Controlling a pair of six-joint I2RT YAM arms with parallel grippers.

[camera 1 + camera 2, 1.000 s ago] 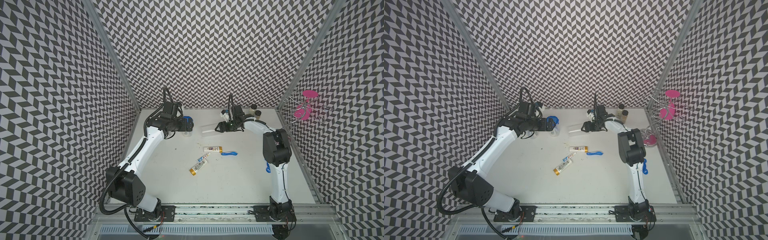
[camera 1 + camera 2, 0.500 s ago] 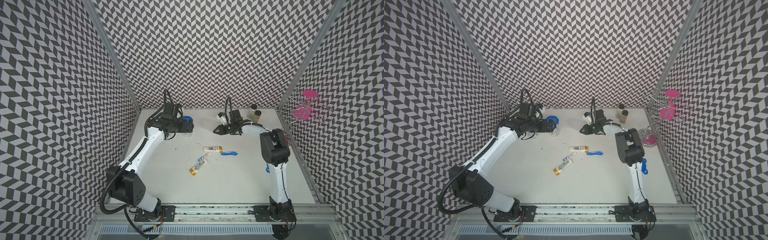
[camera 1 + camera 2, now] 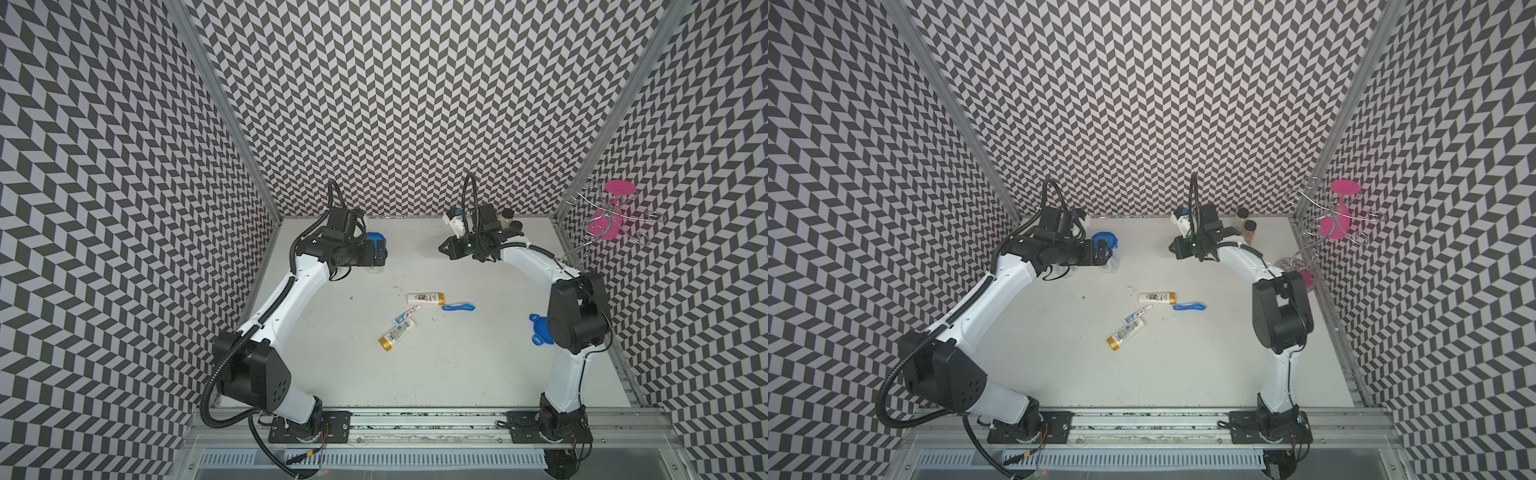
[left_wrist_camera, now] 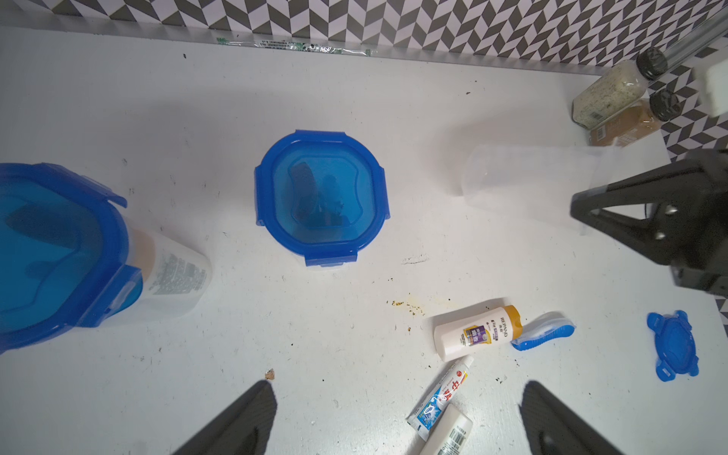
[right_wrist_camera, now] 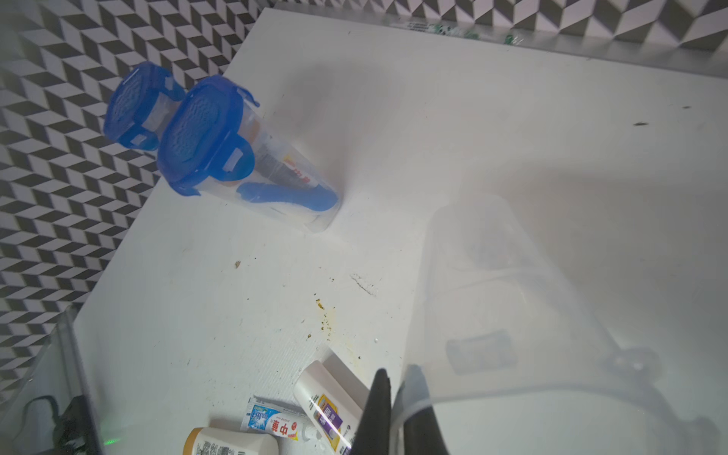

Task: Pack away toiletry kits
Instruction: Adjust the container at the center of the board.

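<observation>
- Right jaws have just been pressed together on the rim of the clear lidless plastic cup [image 5: 492, 283], toward the back of the white counter [image 3: 457, 374]; left jaws are spread, empty.
- Filling is judged next: blue toothbrush [image 3: 458, 307] and white-blue toothpaste tube [image 3: 406, 314] lie loose mid-counter.
- Cup is blurred; lift-off cannot be judged.

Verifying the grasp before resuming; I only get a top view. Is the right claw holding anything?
Observer: Yes. The right wrist view shows the right claw shut on the rim of a clear lidless cup.
Operator: Left claw?
Observer: In the left wrist view the left claw is wide open, with nothing in it.
Operator: Other cups packed?
Observer: In the right wrist view, one lidded cup holds a blue toothbrush. A second lidded cup stands beside it, nearer the wall.
</observation>
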